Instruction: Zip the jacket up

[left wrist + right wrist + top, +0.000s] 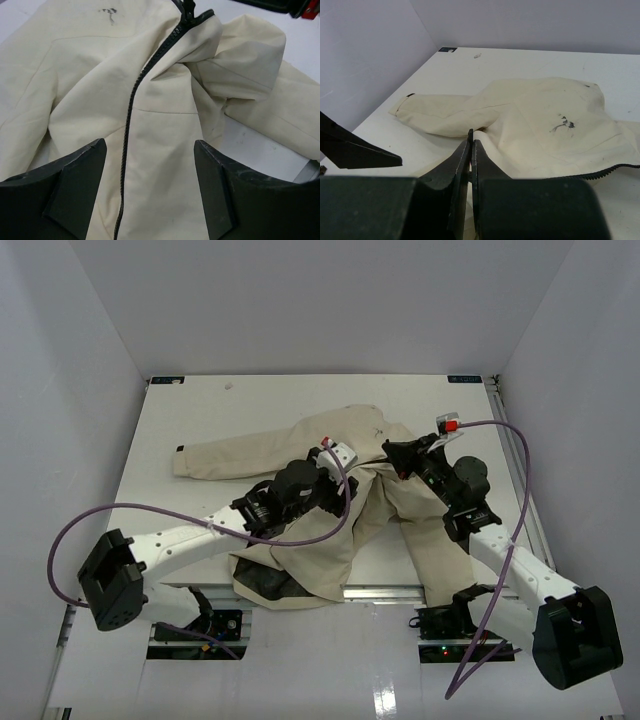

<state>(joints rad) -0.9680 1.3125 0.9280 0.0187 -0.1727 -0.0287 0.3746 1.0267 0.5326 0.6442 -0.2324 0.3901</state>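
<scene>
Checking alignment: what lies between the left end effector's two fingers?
Cream fabric of the jacket, with its dark zipper running up between the fingers; the left wrist view shows it.

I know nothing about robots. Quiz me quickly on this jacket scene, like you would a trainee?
1. True or false: the left gripper is clamped shut on the jacket.
2. In the left wrist view, what runs up between that gripper's fingers? A a row of buttons; B the dark zipper; C a red strap.
3. Fill in: the right gripper has its jaws ____.
Key: 1 false, its jaws stand open. 2 B. 3 shut.
</scene>
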